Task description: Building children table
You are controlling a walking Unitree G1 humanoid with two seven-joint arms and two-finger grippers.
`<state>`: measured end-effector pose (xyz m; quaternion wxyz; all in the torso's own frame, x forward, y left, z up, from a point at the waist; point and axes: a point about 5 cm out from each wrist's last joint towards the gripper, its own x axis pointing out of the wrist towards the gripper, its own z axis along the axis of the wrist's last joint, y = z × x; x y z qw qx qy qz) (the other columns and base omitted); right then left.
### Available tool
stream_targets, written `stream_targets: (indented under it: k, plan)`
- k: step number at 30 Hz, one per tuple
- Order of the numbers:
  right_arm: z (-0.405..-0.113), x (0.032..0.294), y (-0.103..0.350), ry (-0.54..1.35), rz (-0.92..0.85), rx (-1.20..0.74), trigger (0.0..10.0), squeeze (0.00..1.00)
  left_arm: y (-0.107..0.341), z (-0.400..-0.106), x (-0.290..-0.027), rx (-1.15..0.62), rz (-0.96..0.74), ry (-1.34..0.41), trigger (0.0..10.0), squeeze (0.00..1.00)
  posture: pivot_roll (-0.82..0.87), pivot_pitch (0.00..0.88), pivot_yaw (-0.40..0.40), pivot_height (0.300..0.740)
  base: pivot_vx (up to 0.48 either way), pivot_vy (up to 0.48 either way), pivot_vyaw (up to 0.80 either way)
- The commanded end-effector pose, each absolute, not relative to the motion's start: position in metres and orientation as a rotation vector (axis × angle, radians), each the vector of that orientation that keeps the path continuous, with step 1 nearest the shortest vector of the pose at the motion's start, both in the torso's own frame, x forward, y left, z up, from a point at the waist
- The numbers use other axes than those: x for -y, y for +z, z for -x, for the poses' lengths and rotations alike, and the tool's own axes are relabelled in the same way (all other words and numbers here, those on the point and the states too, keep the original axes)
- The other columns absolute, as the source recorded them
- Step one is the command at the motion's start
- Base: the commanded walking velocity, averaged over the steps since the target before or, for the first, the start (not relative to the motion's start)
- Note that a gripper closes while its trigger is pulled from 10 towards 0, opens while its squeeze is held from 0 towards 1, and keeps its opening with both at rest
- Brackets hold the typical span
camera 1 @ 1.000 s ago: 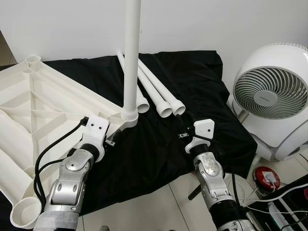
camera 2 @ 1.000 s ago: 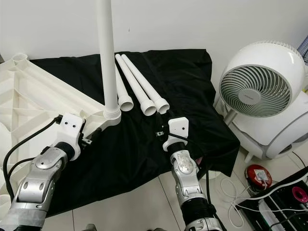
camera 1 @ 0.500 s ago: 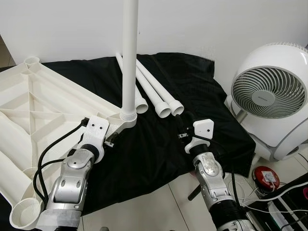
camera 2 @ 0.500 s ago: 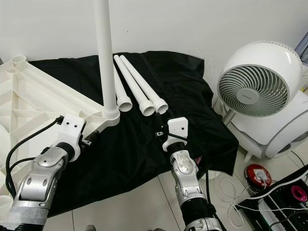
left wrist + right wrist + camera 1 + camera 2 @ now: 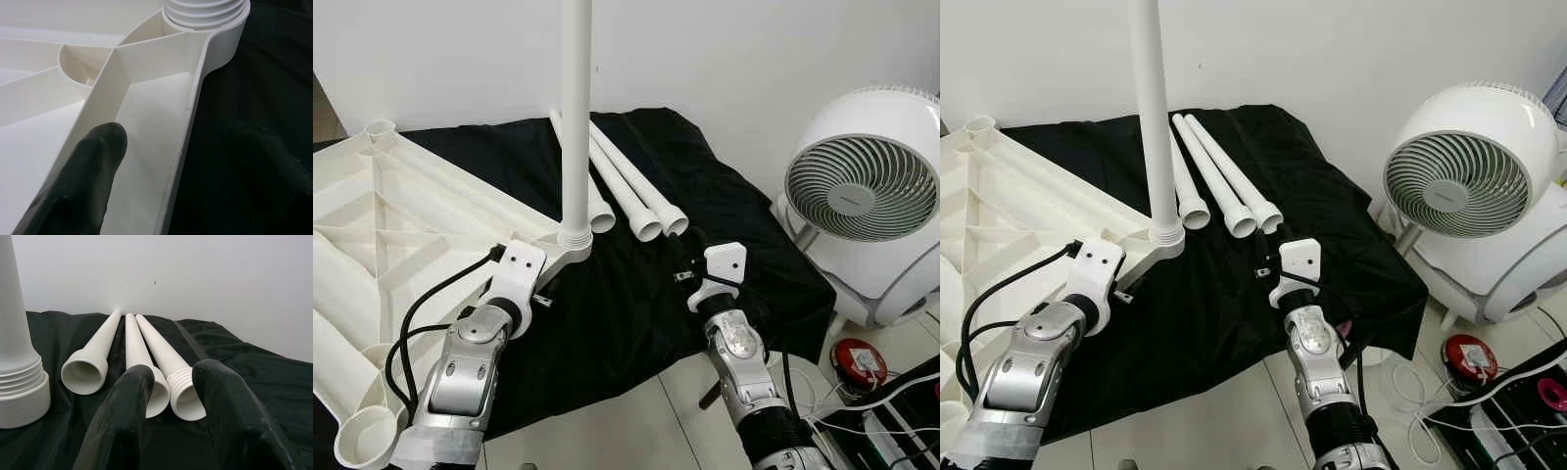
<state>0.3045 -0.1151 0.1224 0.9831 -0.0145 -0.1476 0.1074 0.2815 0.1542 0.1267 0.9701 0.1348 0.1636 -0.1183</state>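
Upturned white ribbed plastic tabletop (image 5: 391, 235) lies far left on the black cloth (image 5: 636, 294), one white tapered leg (image 5: 574, 117) standing upright in its right corner socket. Left tool (image 5: 161, 161) spread, fingers straddling the tabletop's edge wall, gripping nothing. Three loose white plastic legs (image 5: 631, 191) lie side by side mid-cloth, long axes running away from the robot, threaded ends nearest. Right tool (image 5: 168, 396) is spread, empty, just short of them (clearly the nearer arm).
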Motion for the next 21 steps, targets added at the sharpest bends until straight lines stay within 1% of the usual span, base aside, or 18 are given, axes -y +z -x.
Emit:
stream_targets:
  k: [1,5,8,9,10,11,12,13,14,20,21]
  plan:
    - [-0.306,0.115,0.122,0.206,0.026,0.300,10.0,0.00,0.124,-0.281,-0.154,-0.353,-0.289,-0.219,10.0,0.00,0.04,0.019,-0.029,0.740,0.000,0.000,0.00]
    - [-0.306,0.116,0.122,0.203,0.025,0.299,10.0,0.00,0.117,-0.281,-0.159,-0.418,-0.304,-0.161,10.0,0.00,0.03,0.021,-0.028,0.740,0.000,0.000,0.00]
    - [-0.306,0.116,0.122,0.203,0.025,0.299,10.0,0.00,0.116,-0.281,-0.160,-0.426,-0.307,-0.151,10.0,0.00,0.03,0.021,-0.028,0.740,0.000,0.000,0.00]
    - [-0.306,0.116,0.122,0.202,0.025,0.299,10.0,0.00,0.115,-0.283,-0.162,-0.440,-0.301,-0.121,10.0,0.00,0.03,0.022,-0.029,0.740,0.000,0.000,0.00]
    - [-0.306,0.116,0.122,0.202,0.025,0.300,10.0,0.00,0.114,-0.285,-0.164,-0.458,-0.299,-0.100,6.4,0.00,0.03,0.020,-0.029,0.740,0.000,0.000,0.00]
    - [-0.306,0.116,0.122,0.202,0.025,0.300,10.0,0.00,0.114,-0.285,-0.164,-0.458,-0.299,-0.100,6.4,0.00,0.03,0.020,-0.029,0.740,0.000,0.000,0.00]
    - [-0.306,0.116,0.122,0.202,0.025,0.300,10.0,0.00,0.114,-0.286,-0.166,-0.465,-0.294,-0.078,4.6,0.00,0.03,0.019,-0.029,0.740,0.000,0.000,0.00]
    - [-0.306,0.116,0.122,0.202,0.025,0.300,10.0,0.00,0.114,-0.286,-0.166,-0.465,-0.294,-0.078,4.6,0.00,0.03,0.019,-0.029,0.740,0.000,0.000,0.00]
    - [-0.306,0.115,0.123,0.202,0.025,0.301,10.0,0.00,0.114,-0.287,-0.167,-0.467,-0.288,-0.063,0.0,0.00,0.03,0.019,-0.029,0.740,0.000,0.000,0.00]
    - [-0.306,0.115,0.123,0.201,0.025,0.302,10.0,0.00,0.116,-0.289,-0.170,-0.450,-0.277,-0.036,0.0,0.00,0.03,0.015,-0.029,0.740,0.000,0.000,0.00]
    - [-0.306,0.116,0.123,0.199,0.027,0.303,10.0,0.00,0.118,-0.290,-0.173,-0.440,-0.272,-0.010,0.0,0.00,0.03,0.013,-0.028,0.740,0.000,0.000,0.00]
